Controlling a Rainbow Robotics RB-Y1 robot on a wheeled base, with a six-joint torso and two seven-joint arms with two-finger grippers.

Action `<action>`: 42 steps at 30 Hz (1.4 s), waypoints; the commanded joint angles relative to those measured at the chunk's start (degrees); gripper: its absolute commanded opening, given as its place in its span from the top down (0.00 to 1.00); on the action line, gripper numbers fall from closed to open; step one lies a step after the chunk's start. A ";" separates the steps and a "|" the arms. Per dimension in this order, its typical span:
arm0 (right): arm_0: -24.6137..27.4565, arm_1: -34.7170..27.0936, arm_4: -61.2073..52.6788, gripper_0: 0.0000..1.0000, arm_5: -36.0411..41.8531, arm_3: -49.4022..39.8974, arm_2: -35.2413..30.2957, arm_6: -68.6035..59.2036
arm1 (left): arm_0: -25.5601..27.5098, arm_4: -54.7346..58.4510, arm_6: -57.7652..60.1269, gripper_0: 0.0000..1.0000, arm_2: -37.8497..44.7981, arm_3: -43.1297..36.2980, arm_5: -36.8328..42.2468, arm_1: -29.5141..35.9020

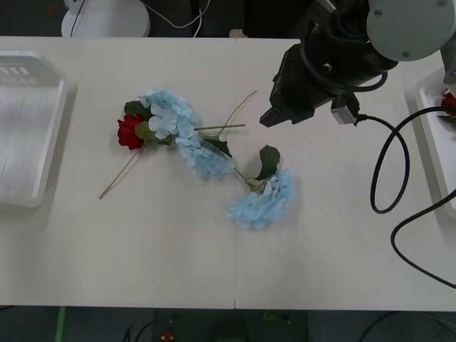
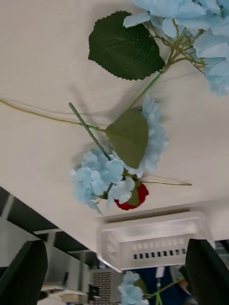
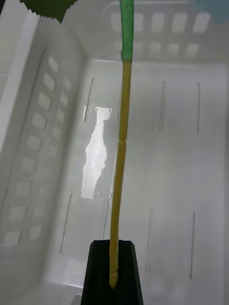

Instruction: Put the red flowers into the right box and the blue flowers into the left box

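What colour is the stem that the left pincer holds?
The stem is yellowish, green farther up; the left wrist view shows it best.

Blue flowers [image 1: 261, 201] and one red flower [image 1: 130, 132] mid-table

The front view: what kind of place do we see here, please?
Probably a lab or test room set up for sorting: a plain pale table, white plastic trays at its sides, loose black cables, and artificial pale blue flowers with red roses.

Glossy translucent plastic left box [image 3: 52, 143], matt smooth table [image 1: 142, 249]
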 commanded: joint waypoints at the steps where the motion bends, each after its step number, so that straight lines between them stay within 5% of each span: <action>1: 1.34 2.41 9.68 0.16 3.69 -6.41 3.76 -7.10 | 0.92 -3.83 2.48 1.00 1.44 2.02 -1.08 3.03; 6: 3.71 5.31 17.06 0.16 4.57 -5.89 9.30 -8.68 | 0.30 -5.50 2.65 0.99 0.12 4.04 -3.19 3.03; 9: 5.11 7.86 19.87 0.16 4.13 -2.11 9.92 -8.59 | -0.40 -5.94 2.65 0.86 -0.32 5.01 -3.28 3.03; 15: 5.38 13.13 23.21 0.16 3.78 5.63 10.18 -7.62 | -1.19 -4.88 2.39 0.48 -1.37 5.01 -2.93 3.03; 18: 5.38 15.59 24.97 0.16 3.78 8.26 10.44 -7.10 | -3.13 -1.46 1.77 0.16 -2.16 4.13 1.11 3.03; 20: 5.29 17.09 26.64 0.16 3.60 9.93 10.62 -7.10 | -4.45 3.29 1.51 0.06 -2.87 3.52 2.96 3.03; 34: 5.11 25.96 34.99 0.16 0.35 21.89 10.62 -4.81 | -13.50 19.28 9.07 0.00 -9.90 2.11 10.61 1.09; 42: 5.11 27.19 35.43 0.16 -1.58 25.93 10.62 -4.02 | -14.90 12.69 15.75 0.00 -15.43 -10.37 12.01 -4.71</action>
